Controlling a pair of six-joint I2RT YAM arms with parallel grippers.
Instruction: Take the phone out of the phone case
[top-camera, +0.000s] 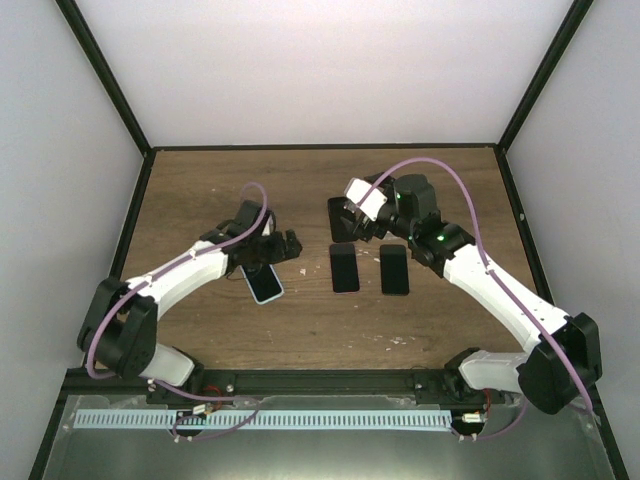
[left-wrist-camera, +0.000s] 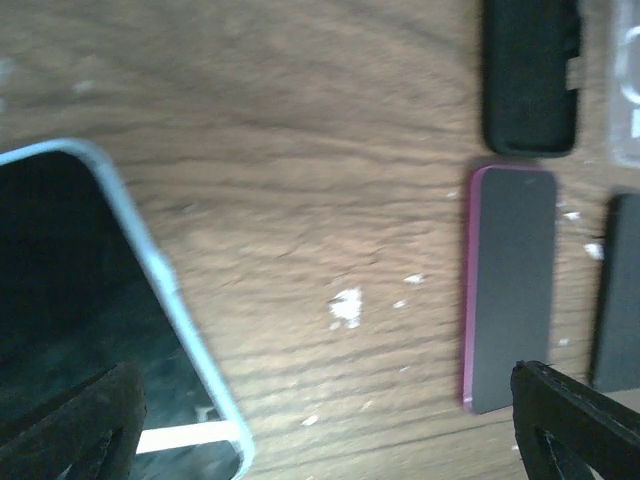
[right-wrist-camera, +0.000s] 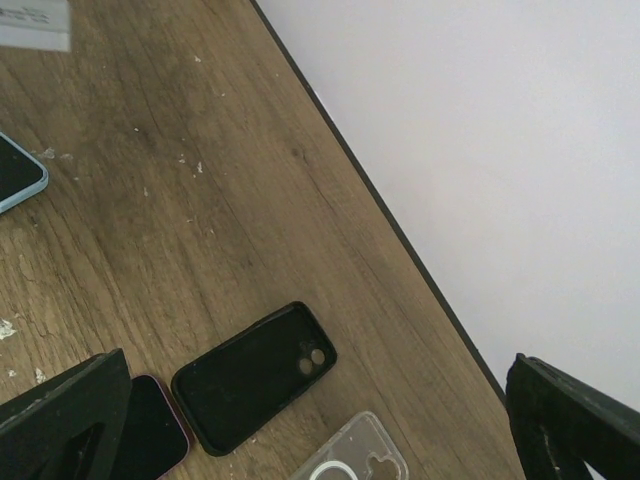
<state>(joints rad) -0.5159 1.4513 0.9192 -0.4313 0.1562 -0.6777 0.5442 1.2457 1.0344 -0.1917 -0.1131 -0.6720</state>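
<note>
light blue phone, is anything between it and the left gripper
Nothing visible does. The left gripper hangs open over bare wood to the right of the light blue phone. The pink phone and the black case lie off to one side, apart from it.

The white left arm (top-camera: 190, 268) stretches forward and inward, its black left gripper (top-camera: 278, 246) spread wide, holding nothing. The white right arm (top-camera: 500, 290) bends inward; its black right gripper (top-camera: 345, 215) also gapes, empty.
</note>
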